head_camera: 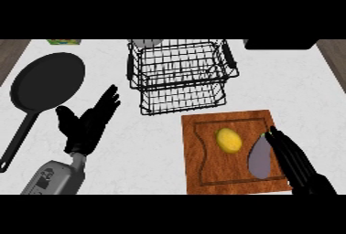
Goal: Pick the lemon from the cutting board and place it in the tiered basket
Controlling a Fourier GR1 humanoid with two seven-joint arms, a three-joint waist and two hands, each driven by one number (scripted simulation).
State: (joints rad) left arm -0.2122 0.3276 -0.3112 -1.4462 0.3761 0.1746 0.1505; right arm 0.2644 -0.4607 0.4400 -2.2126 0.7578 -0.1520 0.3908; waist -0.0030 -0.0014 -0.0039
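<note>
The right robot hand (292,157) comes in over the cutting board's (202,151) right edge, fingers straight and open, holding nothing; its fingertips lie at the top of the eggplant (259,159), so it probably has to get past that to reach the lemon (229,140). The lemon sits near the board's middle, just left of the eggplant and apart from it, its long axis running roughly from the surface's far edge to the near edge, tilted slightly. The tiered basket (181,75) stands just beyond the board's far edge. The left robot hand (86,122) rests open, fingers up, left of the board. A frying pan (46,86) lies near the surface's left edge.
</note>
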